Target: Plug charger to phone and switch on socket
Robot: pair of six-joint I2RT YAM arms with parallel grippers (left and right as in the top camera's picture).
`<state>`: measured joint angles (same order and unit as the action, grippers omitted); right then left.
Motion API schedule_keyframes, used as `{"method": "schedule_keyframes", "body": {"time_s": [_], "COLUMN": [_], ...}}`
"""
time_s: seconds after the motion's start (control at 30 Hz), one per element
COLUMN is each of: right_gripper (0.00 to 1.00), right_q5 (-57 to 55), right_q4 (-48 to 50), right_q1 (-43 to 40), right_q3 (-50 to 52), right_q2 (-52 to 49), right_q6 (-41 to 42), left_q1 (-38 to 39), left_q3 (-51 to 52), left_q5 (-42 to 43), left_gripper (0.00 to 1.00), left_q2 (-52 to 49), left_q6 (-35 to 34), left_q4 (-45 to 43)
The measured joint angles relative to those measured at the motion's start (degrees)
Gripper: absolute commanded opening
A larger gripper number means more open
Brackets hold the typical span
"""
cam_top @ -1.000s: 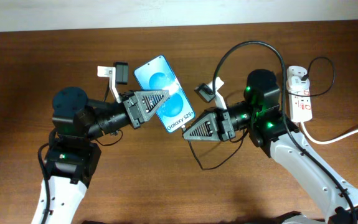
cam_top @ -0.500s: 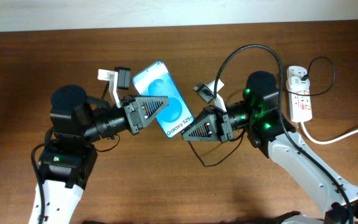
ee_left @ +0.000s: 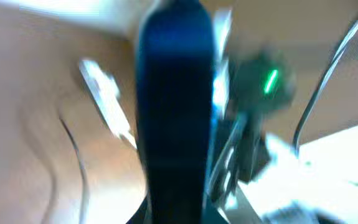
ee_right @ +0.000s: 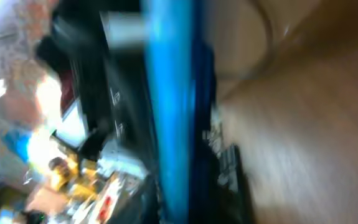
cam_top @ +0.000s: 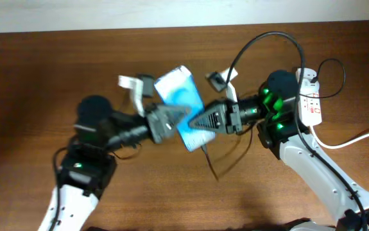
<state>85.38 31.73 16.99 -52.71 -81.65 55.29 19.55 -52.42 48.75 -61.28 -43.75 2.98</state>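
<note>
Left gripper: my left gripper [cam_top: 171, 119] reaches toward the table's middle, its tip against the lower left edge of the phone. My fingers are closed on that edge. Motion blur hides how deep the grip goes.
Right gripper: my right gripper [cam_top: 197, 121] points left and meets the phone's lower right side, tip to tip with the other gripper. I cannot tell whether these fingers are apart or pinched on anything; the blur swallows them.
Phone: the slim rectangular phone [cam_top: 179, 96] with a black frame and bright blue screen is tilted between my two grippers, smeared by motion. The left wrist view shows it edge-on as a dark blue upright band [ee_left: 175, 112]. The right wrist view shows it as a bright blue upright stripe [ee_right: 169, 93].
Charger: the long thin black cable of the charger [cam_top: 269, 35] trails on the wood below the grippers. Its plug tip is lost in the blur.
Socket: the small white oblong socket [cam_top: 310, 106] with red markings lies at the right edge, beside my right arm, well apart from the phone.
Cord: a thick white cord [cam_top: 357, 136] runs from the socket toward the right.
Table: brown wooden table [cam_top: 43, 77].
</note>
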Motion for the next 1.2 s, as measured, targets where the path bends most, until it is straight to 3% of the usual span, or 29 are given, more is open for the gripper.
{"method": "schedule_keyframes", "body": {"time_s": [0.07,0.2,0.27,0.37,0.43,0.47,0.5,0.6,0.7,0.77,0.97,1.13,1.2], "right_gripper": [0.23,0.41,0.51,0.51,0.51,0.48,0.36,0.29,0.17,0.05,0.04,0.04,0.04], "right_q5": [-0.6,-2.6,-3.8,-1.8,-1.3,-1.3,-1.3,-2.2,-3.8,-3.9,-4.1,-0.5,1.3], "right_q4": [-0.4,0.1,-0.4,0.0,0.0,-0.2,-0.2,-0.1,-0.1,0.0,-0.1,-0.3,7.1], "right_q1": [0.0,0.5,0.5,0.5,0.6,1.2,2.5,9.2,10.0,11.0,11.2,11.1,11.2], "right_q3": [0.1,-0.3,-0.5,-0.6,-0.7,-0.8,-0.8,-0.8,-0.8,-0.8,-0.9,0.2,0.8], "right_q2": [0.3,0.3,0.3,0.3,-0.2,-1.5,-3.0,-4.9,-4.9,-4.9,-4.9,-5.4,-5.8], "right_q6": [0.2,-0.3,-1.4,-4.8,-5.6,-5.9,-6.1,-8.6,-9.0,-9.0,-7.5,-4.6,-0.6], "left_q1": [0.3,-4.6,-15.0,-27.4,-27.8,-27.8,-27.8,-27.8,-26.4,-25.8,-25.8,-21.7,-19.8], "left_q3": [0.4,0.5,0.8,1.0,1.0,1.0,1.0,1.0,1.0,1.0,1.0,0.1,-0.5], "left_q5": [1.2,7.3,13.0,18.7,20.7,21.4,21.6,22.1,22.2,22.2,21.8,18.5,17.7], "left_gripper": [0.0,0.0,0.0,0.0,0.0,0.0,0.0,0.0,0.0,0.0,0.0,0.0,0.0], "left_q2": [-0.4,-0.5,-0.5,-0.5,-0.5,-0.5,-0.5,-0.5,-0.5,-0.5,-0.5,-0.5,-0.5], "left_q6": [-1.2,-2.7,-3.5,-6.6,-8.5,-9.3,-9.7,-10.3,-10.3,-10.0,-8.7,-2.9,-2.3], "left_q4": [-1.1,-0.5,-2.6,-8.9,-9.5,-9.7,-9.7,-9.7,-9.7,-9.7,-8.7,-1.3,-1.3]}}
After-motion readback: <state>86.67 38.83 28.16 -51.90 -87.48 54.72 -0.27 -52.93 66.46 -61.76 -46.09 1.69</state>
